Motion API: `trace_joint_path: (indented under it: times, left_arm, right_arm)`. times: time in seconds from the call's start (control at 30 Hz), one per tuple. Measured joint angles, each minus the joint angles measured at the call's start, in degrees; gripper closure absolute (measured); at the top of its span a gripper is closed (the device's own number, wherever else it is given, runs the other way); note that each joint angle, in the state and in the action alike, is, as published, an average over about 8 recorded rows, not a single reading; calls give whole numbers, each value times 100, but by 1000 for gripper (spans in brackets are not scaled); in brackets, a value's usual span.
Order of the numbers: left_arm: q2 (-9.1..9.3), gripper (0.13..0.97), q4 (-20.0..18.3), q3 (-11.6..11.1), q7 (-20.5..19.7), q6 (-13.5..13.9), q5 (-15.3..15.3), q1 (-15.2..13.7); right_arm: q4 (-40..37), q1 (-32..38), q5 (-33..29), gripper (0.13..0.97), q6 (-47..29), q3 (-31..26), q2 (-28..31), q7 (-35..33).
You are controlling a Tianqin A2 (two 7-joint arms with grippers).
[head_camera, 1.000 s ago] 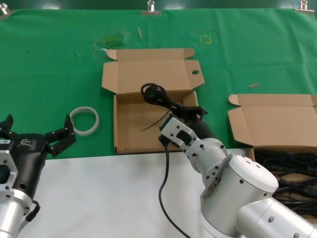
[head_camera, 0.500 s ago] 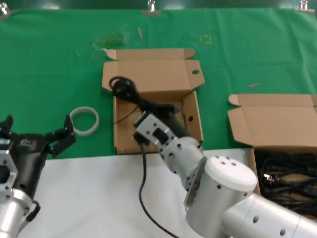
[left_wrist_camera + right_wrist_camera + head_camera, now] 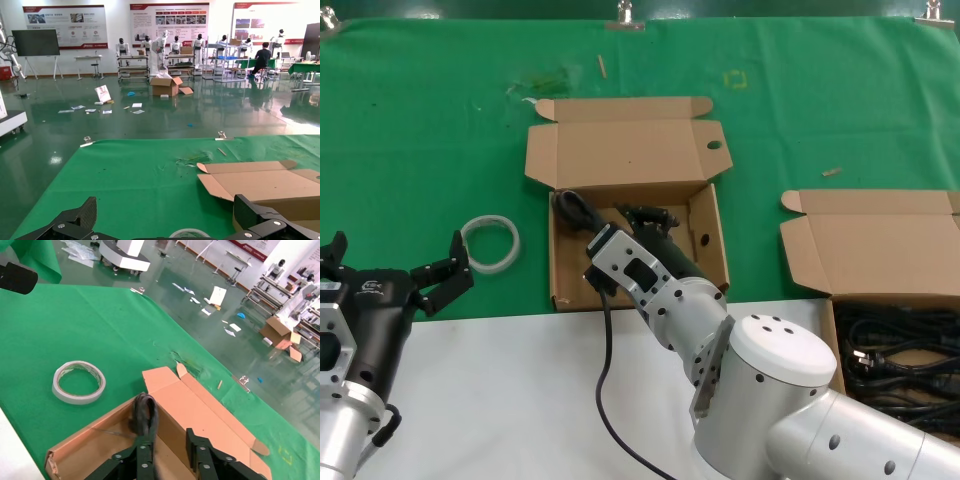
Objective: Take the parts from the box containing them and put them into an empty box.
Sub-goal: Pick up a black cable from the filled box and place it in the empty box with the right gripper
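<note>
The empty box (image 3: 557, 262), with a round hole in one lid tab (image 3: 714, 145), lies open in the middle of the green cloth. My right gripper (image 3: 642, 215) is inside it, jaws apart. A black power cord (image 3: 572, 207) lies coiled in the box's far left corner and trails along one finger (image 3: 144, 455). It also shows in the right wrist view (image 3: 144, 412). The box containing the parts (image 3: 880, 250) stands open at the right, holding several black cords (image 3: 895, 362). My left gripper (image 3: 435, 280) is parked open at the near left.
A white tape ring (image 3: 490, 243) lies on the cloth left of the middle box, in front of my left gripper (image 3: 165, 210); it also shows in the right wrist view (image 3: 79, 381). A white table surface (image 3: 500, 400) runs along the front. My right arm's cable (image 3: 605, 380) hangs over it.
My right gripper carried the cord leftward over the middle box. The cord now rests in the box's far left corner. The left arm has not moved.
</note>
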Motion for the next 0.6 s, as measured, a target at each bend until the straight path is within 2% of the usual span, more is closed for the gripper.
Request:
trace_joint_path:
  times: [0.07, 0.33, 0.47, 0.6]
  left_arm:
    - [0, 132, 0, 0, 0, 0, 0, 0]
    - [0, 132, 0, 0, 0, 0, 0, 0]
    - [0, 132, 0, 0, 0, 0, 0, 0]
    - [0, 132, 0, 0, 0, 0, 0, 0]
  right_arm:
    - [0, 0, 0, 897, 0, 0, 0, 0]
    - [0, 0, 0, 733, 0, 0, 0, 0]
    - [0, 0, 0, 733, 0, 0, 0, 0]
    - [1, -3, -4, 642, -3, 4, 0, 3]
